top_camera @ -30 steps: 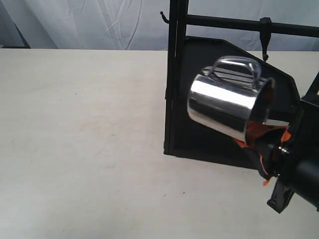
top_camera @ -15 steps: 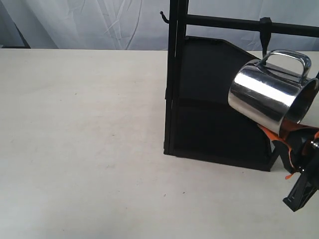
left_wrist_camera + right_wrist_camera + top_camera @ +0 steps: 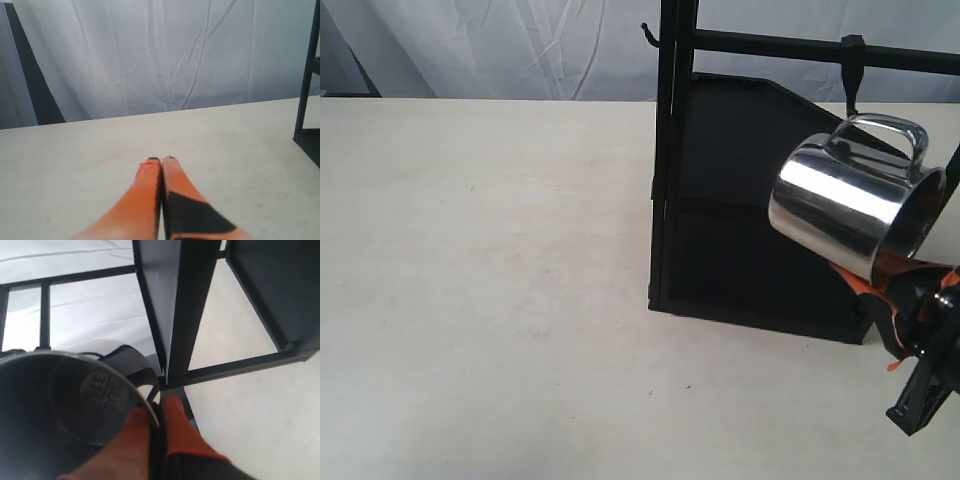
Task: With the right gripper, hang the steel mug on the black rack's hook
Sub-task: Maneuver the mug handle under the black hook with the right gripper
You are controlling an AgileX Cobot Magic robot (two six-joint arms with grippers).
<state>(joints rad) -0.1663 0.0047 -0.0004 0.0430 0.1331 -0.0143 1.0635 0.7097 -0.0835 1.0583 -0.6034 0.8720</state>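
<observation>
The steel mug (image 3: pixel 850 205) hangs tilted in the air in front of the black rack (image 3: pixel 740 210), its mouth toward the right and its looped handle (image 3: pixel 885 128) on top. My right gripper (image 3: pixel 892 282) is shut on the mug's rim from below, with one orange finger inside the mug (image 3: pixel 75 400) and one outside, pinching the wall (image 3: pixel 159 412). The slim hook (image 3: pixel 851 78) hangs from the top bar (image 3: pixel 770 45), its tip just above the handle's left end; whether they touch I cannot tell. My left gripper (image 3: pixel 161 161) is shut and empty, well above the table.
A short curled prong (image 3: pixel 648 35) sticks out at the left of the rack's upright post (image 3: pixel 672 150). The rack's post and lower frame (image 3: pixel 175 310) stand close behind the mug. A pale table (image 3: pixel 480 270) spreads left of the rack, with a white curtain (image 3: pixel 165 55) behind.
The right gripper carried the mug to the right and slightly up from the rack's middle, then eased a little left and down, bringing the handle under the hook. The left gripper shows no earlier view.
</observation>
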